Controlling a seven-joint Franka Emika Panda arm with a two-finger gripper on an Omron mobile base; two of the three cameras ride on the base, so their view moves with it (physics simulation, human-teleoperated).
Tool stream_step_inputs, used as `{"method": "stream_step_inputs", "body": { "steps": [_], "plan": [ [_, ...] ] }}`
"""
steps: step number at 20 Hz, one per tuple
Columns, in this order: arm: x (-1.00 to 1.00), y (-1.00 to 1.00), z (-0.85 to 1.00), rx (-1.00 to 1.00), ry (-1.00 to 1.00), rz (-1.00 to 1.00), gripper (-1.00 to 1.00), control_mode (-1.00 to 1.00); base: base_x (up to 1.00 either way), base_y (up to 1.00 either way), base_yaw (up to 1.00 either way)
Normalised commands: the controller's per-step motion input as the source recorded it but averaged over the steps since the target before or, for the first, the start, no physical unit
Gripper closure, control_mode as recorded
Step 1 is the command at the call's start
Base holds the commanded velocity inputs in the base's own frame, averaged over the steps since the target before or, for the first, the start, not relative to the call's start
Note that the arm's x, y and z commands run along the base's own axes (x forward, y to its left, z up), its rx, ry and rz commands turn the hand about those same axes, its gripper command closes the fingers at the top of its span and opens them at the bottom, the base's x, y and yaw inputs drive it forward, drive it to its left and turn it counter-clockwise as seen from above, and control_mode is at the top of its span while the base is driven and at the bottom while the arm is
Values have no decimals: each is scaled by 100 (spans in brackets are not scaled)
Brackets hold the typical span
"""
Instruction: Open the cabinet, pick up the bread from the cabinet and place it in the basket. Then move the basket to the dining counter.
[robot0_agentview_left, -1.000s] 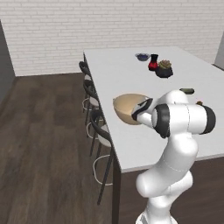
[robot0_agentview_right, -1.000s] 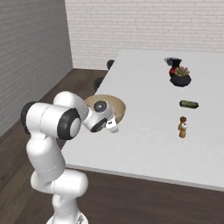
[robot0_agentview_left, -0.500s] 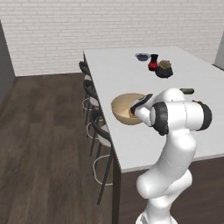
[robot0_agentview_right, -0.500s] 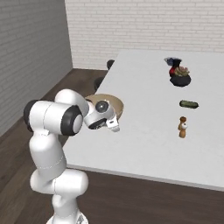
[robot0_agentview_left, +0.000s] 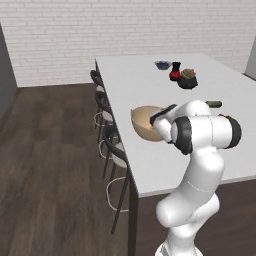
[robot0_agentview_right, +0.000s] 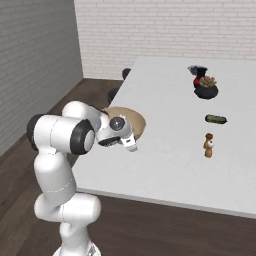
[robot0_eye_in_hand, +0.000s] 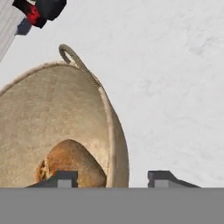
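Bread, a small golden-brown roll (robot0_eye_in_hand: 70, 164), lies in the wide tan woven basket (robot0_agentview_left: 145, 121) on the long white bench (robot0_agentview_left: 150, 85). The tool (robot0_eye_in_hand: 111, 177) seems spread astride its rim; the bread is already let go.

The basket (robot0_agentview_left: 145, 122) is a wide tan bowl with a woven-looking surface, standing upright on the dining counter (robot0_agentview_left: 145, 85) just right of the middle of the left base view, near the counter's left edge. In the right base view the basket (robot0_agentview_right: 131, 120) sits left of centre, partly hidden by the arm. In the hand view the basket (robot0_eye_in_hand: 52, 109) takes up the lower left, a rope loop handle at its rim toward the top. The bread (robot0_eye_in_hand: 72, 162), a golden-brown roll, lies inside it at the bottom. The counter (robot0_agentview_right: 190, 135) is long, white and rectangular.
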Motion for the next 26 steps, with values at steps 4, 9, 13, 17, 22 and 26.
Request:
{"method": "stream_step_inputs", "body": {
  "steps": [4,9,13,17,22,26],
  "plan": [
    [1,0,65,0,0,0,-100,-100,0,0,0],
    [-1,0,98,0,0,0,-100,-100,0,0,0],
    [-24,15,100,0,0,0,-100,-100,0,0,0],
    [-27,21,100,0,15,0,-100,-100,0,0,0],
    [-64,16,100,0,15,0,-100,-100,0,0,0],
    [-52,16,100,2,6,2,-100,-100,0,0,0]
  ]
}}
